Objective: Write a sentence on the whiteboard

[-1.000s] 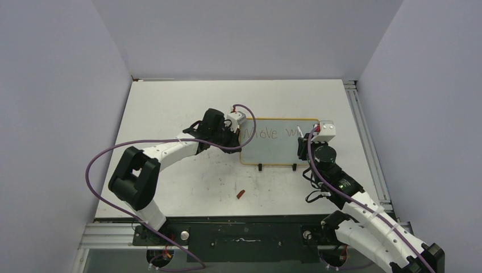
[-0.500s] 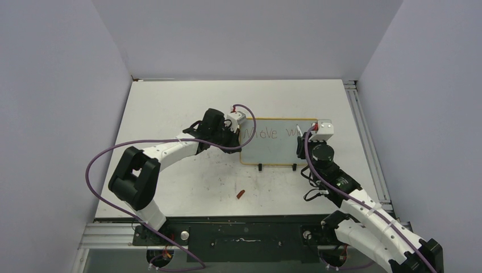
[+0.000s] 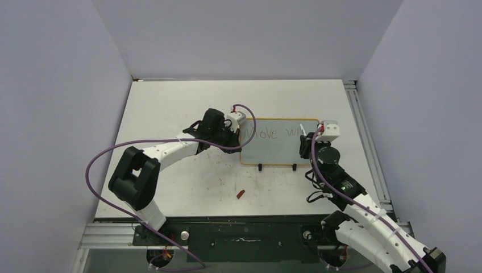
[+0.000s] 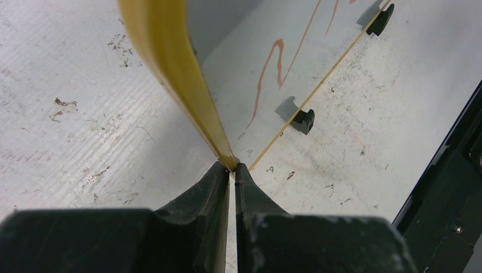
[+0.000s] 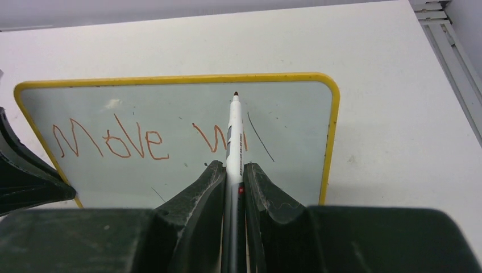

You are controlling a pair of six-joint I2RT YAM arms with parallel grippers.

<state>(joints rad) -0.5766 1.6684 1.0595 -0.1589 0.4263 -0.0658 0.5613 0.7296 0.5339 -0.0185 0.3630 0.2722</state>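
Note:
The whiteboard stands tilted on two black feet at mid-table, a pale face in a yellow frame. The sentence in reddish-orange marker reads "Move" and then the start of a word, "w" plus a stroke. My left gripper is shut on the board's yellow left edge; in the top view the left gripper sits at the board's left side. My right gripper is shut on a white marker. Its dark tip points at the board's upper right. The marker hides part of the new letters.
A small red marker cap lies on the table in front of the board. The table's metal rail runs along the right side, close to the right arm. A dark frame borders the near edge.
My right gripper has moved only slightly at the board with the marker, and another stroke shows after the "w". The left arm and the board have stayed still.

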